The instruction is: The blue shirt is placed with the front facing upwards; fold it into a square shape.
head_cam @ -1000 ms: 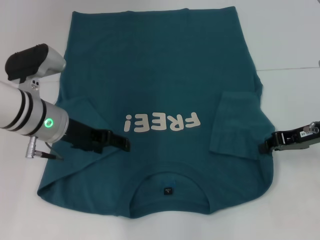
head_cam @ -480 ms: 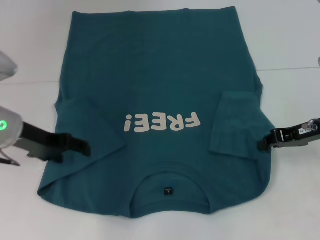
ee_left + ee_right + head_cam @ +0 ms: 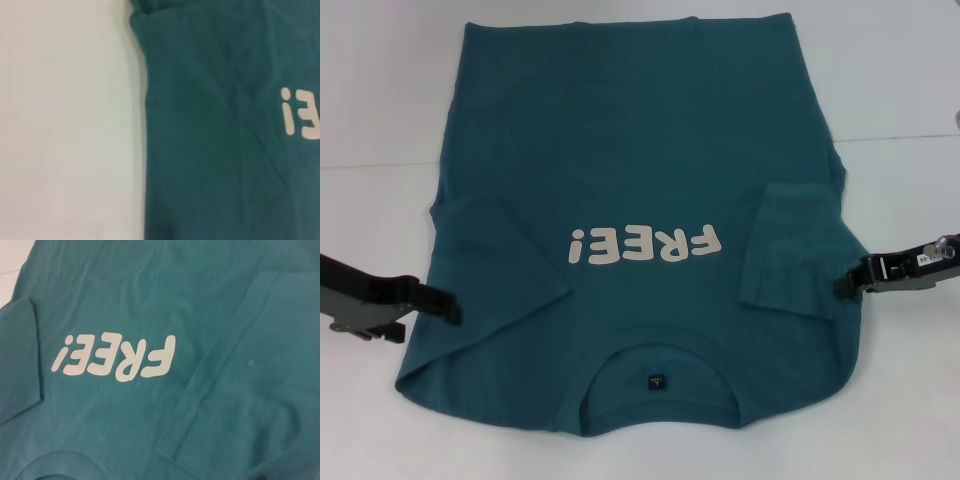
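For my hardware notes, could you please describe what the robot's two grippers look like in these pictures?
The left gripper has long black fingers on a black and grey metal body. The right gripper is also black, with a grey metal body, a small white printed label and silver fittings. No cables show.

one blue shirt (image 3: 640,180), two pincers: left pincer (image 3: 448,303), right pincer (image 3: 842,286).

Left tool (image 3: 445,303) reaches in low from the table's left edge; right tool (image 3: 847,285) from the right edge
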`<state>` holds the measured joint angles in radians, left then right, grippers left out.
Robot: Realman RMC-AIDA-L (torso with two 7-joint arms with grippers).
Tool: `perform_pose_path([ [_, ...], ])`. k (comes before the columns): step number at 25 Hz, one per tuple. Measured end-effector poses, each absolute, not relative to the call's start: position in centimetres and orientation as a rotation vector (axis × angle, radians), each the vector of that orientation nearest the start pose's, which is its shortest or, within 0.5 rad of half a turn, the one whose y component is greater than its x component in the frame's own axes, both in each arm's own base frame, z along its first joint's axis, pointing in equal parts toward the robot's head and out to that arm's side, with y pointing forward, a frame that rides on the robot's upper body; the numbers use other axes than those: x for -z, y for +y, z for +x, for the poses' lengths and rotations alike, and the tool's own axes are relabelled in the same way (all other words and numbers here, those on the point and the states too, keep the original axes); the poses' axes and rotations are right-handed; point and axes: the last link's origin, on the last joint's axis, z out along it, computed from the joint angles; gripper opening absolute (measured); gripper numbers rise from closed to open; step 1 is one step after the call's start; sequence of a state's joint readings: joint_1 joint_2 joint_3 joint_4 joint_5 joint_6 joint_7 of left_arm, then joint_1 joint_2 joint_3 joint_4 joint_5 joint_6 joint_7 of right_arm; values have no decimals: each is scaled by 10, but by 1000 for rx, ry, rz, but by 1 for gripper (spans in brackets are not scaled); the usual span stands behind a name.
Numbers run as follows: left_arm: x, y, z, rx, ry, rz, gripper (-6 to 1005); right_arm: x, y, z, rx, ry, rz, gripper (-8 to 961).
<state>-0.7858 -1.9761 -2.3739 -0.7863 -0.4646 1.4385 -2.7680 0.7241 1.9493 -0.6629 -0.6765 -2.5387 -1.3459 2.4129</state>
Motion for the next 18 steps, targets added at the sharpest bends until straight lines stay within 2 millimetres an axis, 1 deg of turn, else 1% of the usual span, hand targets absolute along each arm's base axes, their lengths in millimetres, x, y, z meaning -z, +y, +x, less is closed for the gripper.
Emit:
perform_pose_path([
  [9, -50, 394, -273, -209, -1857, -1994, 867, -50, 396, 291, -86, 1637, -2200, 37],
  [18, -45, 389, -273, -219, -1883, -2008, 867, -50, 398, 289, -87, 1627, -2203, 37],
])
